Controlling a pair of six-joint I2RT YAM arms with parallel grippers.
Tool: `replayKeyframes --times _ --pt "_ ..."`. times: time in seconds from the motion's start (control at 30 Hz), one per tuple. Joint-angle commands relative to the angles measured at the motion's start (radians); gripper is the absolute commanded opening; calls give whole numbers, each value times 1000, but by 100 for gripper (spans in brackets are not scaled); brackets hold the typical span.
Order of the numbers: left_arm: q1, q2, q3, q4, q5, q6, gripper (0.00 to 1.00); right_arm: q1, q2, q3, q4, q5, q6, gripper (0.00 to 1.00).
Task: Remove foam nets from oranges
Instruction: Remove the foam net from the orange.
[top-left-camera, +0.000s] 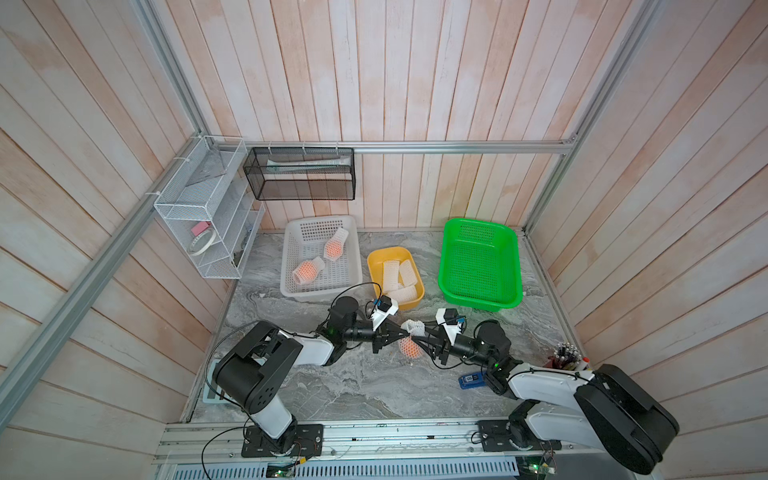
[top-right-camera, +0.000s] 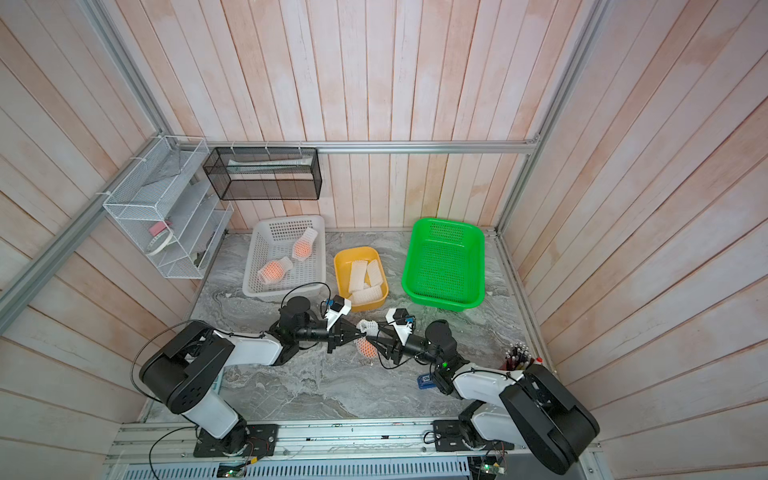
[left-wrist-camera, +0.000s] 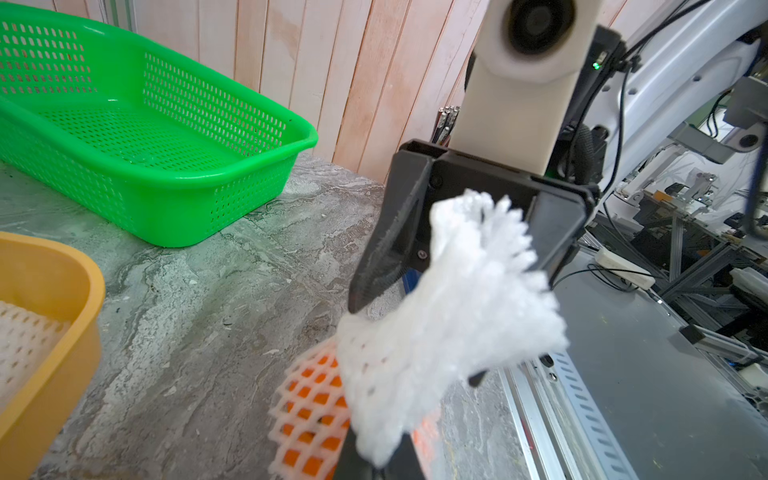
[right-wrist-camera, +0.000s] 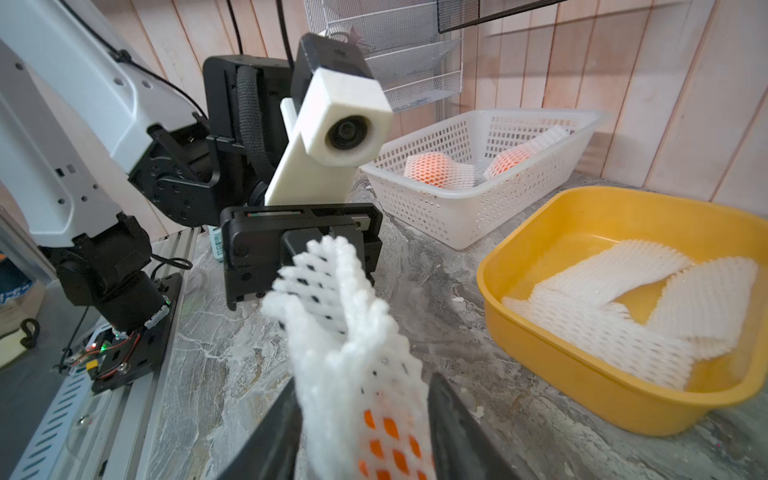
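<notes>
My left gripper (right-wrist-camera: 323, 246) is pinched tight on the loose, fringed end of the foam net (right-wrist-camera: 332, 316). The right gripper (right-wrist-camera: 365, 384) stands part-way apart, its jaws astride the loose white end of the sleeve, above the orange (left-wrist-camera: 316, 399); I can see no firm bite there. The netted fruit sits mid-table between the two arms, just in front of the yellow tub (top-left-camera: 388, 250); whether it rests on the marble or hangs clear I cannot tell.

As I read it, the step in hand is stripping this sleeve. To do it well I'd close the right jaws on the orange itself through the mesh, low on its belly, not on the foam above it; then I'd draw the left arm away along the sleeve's axis, slow and straight, so the lattice narrows and slides rather than snags or tears. Too light a hold and the fruit goes with the net.

Two more netted oranges (top-left-camera: 305, 271) wait in the white basket (top-left-camera: 291, 249); three bare nets (top-left-camera: 390, 274) lie in the tub.
</notes>
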Motion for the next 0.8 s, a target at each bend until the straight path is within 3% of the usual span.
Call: replayKeyframes --times 0.0,0.27,0.4,0.7,0.77 --pt "5 -17 -1 54 -18 -30 0 -4 -30 -19 -46 1 39 56" --pt "4 23 -12 116 -42 -65 0 -5 65 -31 -8 -6 42 60" --pt "13 21 -31 174 -93 -106 0 -16 94 -64 69 19 117 60" --pt "89 -180 -38 188 -238 -196 0 6 -25 -82 -45 242 140 65" --pt "120 -224 -4 107 -282 -237 0 23 -31 -55 -112 284 130 68"
